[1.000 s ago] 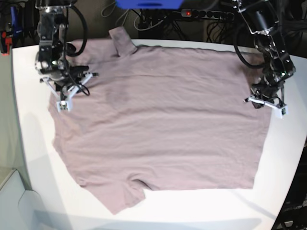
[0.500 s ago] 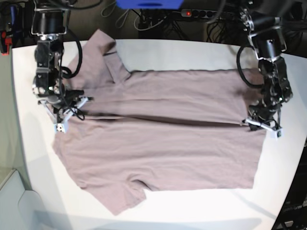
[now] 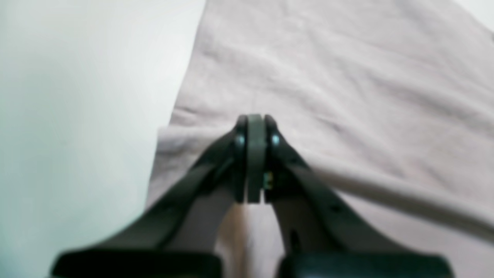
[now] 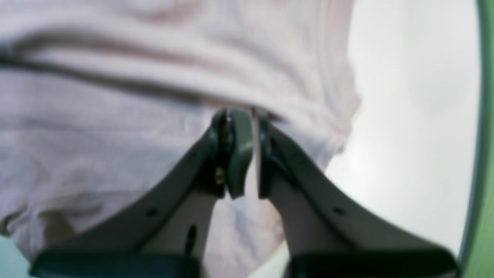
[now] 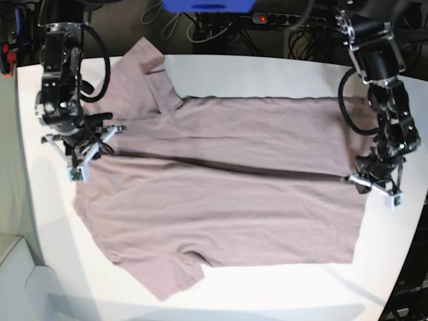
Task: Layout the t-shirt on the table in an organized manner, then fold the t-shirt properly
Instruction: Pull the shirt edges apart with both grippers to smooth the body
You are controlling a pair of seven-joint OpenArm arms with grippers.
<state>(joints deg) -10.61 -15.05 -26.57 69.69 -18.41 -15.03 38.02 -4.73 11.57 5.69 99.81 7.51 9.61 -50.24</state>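
while the t-shirt (image 5: 221, 200) is spread across most of the table (image 5: 267, 67), its middle is drawn up into a ridge, so that a long crease is seen running from side to side. the ridge is held at both ends. at the side of the base view where the left wrist camera is carried, the left gripper (image 5: 364, 179) is clenched on the edge of the cloth, and its jaws are seen pressed together in the left wrist view, with the shirt under and beyond them and bare white tabletop beside it. at the other side, the right gripper (image 5: 90, 146) is closed on the shirt's edge near the sleeve; in the right wrist view only a thin slit is left between the jaws, and cloth is bunched at their tips. one sleeve (image 5: 144, 60) is laid out toward the far edge, the other sleeve (image 5: 167, 274) toward the near edge. behind the table, black cables (image 5: 221, 30) and a power strip (image 5: 287, 20) with a red light are seen, and a blue object (image 5: 207, 5) is cut off by the top of the frame.
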